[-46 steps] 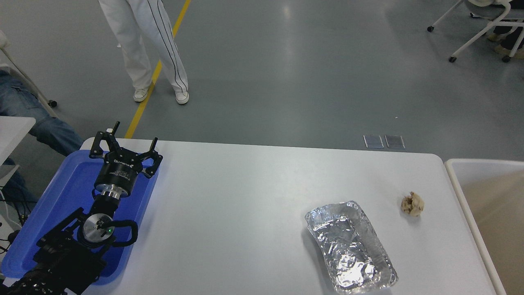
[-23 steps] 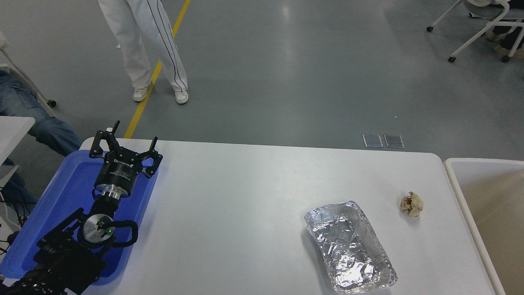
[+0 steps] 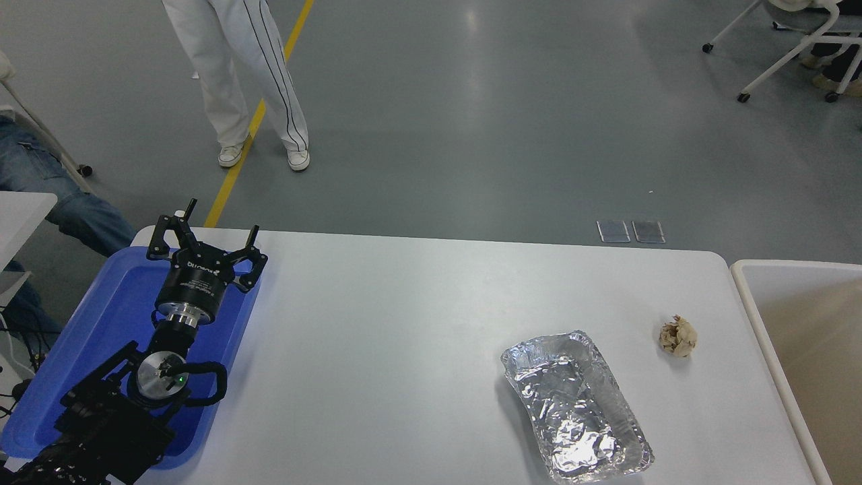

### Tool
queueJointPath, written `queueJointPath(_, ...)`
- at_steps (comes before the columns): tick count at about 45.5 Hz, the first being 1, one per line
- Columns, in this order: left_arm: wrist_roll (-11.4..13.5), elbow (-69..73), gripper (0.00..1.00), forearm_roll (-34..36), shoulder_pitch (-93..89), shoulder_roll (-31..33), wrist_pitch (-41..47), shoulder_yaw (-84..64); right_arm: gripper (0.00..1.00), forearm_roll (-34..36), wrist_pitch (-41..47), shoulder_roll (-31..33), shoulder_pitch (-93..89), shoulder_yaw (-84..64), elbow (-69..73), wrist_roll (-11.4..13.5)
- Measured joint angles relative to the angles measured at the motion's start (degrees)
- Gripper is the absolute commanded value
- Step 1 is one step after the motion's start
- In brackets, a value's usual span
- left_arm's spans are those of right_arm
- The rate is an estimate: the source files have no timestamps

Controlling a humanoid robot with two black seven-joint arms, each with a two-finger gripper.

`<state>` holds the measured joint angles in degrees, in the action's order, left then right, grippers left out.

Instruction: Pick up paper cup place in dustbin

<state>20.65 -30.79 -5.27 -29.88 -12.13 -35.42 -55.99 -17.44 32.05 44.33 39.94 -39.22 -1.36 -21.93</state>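
Head view shows no paper cup anywhere, so its location is unknown; it may already lie in the large white rectangular dustbin [image 3: 747, 296]. Such a cup would be light and crushable. Parked left gripper [image 3: 205, 232] gapes empty.

Left end effector [image 3: 219, 225] parked lower left, fingers spread.

The white rectangular table [image 3: 404, 323] was viewed from one high head camera, faced toward twelve o'clock and downward; grey floor [image 3: 505, 135] was seen beyond, at middling range.
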Motion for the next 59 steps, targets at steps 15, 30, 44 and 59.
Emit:
queueJointPath(15,0.00,0.00,1.00,0.00,0.00,0.00,0.00,0.00,0.00,3.54,-10.97,-4.59,-3.97,7.90,-0.76,8.99)
queueJointPath(30,0.00,-0.01,1.00,0.00,0.00,0.00,0.00,0.00,0.00,5.80,-20.65,-9.66,-6.07,12.69,-3.02,14.13)
queueJointPath(44,0.00,-0.01,1.00,0.00,0.00,0.00,0.00,0.00,0.00,6.38,-25.67,-12.68,-6.82,13.80,-3.41,15.12)
queueJointPath(59,0.00,-0.01,1.00,0.00,0.00,0.00,0.00,0.00,0.07,6.49,-27.36,-13.94,-8.54,14.07,-3.40,16.22)
